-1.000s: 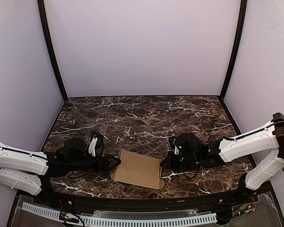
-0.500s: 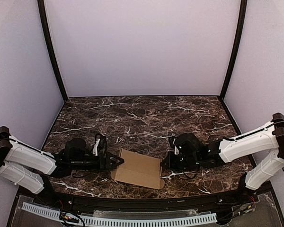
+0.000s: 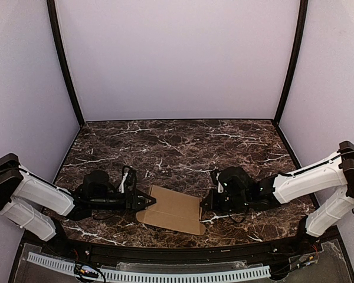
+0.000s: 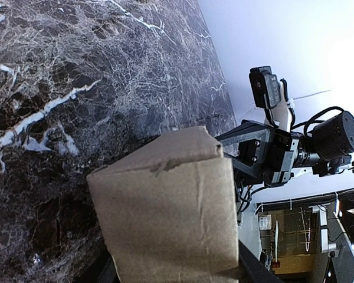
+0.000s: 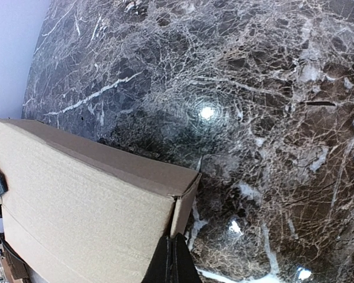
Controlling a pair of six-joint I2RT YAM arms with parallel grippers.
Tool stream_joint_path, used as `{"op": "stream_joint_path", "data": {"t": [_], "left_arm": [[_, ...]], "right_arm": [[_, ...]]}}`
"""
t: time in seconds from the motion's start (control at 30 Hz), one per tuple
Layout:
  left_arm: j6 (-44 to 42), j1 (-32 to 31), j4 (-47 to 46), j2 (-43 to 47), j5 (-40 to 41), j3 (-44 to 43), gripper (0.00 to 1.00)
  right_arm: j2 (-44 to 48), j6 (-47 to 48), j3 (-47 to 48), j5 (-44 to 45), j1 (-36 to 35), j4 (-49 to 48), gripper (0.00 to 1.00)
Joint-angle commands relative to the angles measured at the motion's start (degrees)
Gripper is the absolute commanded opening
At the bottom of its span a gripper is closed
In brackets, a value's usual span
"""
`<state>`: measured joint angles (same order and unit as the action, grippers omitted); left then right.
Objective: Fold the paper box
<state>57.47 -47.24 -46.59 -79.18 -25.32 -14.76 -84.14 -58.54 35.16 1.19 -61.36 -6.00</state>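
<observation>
Near table's (image 3: 177, 147) front edge: paper box (image 3: 172, 210), between my grippers.
Left gripper (image 3: 146, 201): astride left end; grip, I cannot tell.
Right gripper (image 3: 205, 203): closed at right flap.
Risk: hard squeeze crushes thin cardboard.

The table (image 3: 183, 147) is seen from above and behind; the paper box (image 4: 165, 212) is shared closely by both wrist views.
</observation>
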Motion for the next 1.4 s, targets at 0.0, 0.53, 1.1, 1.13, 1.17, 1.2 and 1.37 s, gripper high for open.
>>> {"op": "stream_joint_path", "data": {"t": [0.0, 0.53, 1.1, 1.13, 1.17, 1.2, 1.37], "left_arm": [[-0.40, 0.11, -0.74, 0.09, -3.17, -1.18, 0.47], [1.04, 6.92, 5.03, 7.33, -13.21, -1.75, 0.39], [8.12, 18.83, 3.29, 15.29, -36.75, -2.08, 0.41], [8.33, 19.40, 3.31, 15.74, -37.92, -2.21, 0.40], [8.86, 19.61, 3.33, 15.95, -38.47, -2.29, 0.40], [9.13, 20.05, 3.30, 16.33, -39.58, -2.64, 0.40], [13.58, 20.52, 0.65, 17.51, -42.68, -3.48, 0.40]], "right_arm": [[-1.32, 1.65, -1.84, 2.03, -0.24, 3.47, 0.00], [12.24, 31.48, 2.20, 4.59, 0.33, 2.19, 0.56], [25.53, 87.50, -0.25, -18.36, -0.13, -6.49, 0.98], [25.87, 89.66, -0.10, -18.43, -0.43, -5.79, 0.99], [25.94, 91.72, 0.54, -18.06, -0.92, -4.57, 0.99], [25.89, 94.09, 1.15, -17.39, -1.77, -3.61, 0.99], [25.30, 110.38, 0.87, -4.49, -8.80, -7.50, 0.99]]}}
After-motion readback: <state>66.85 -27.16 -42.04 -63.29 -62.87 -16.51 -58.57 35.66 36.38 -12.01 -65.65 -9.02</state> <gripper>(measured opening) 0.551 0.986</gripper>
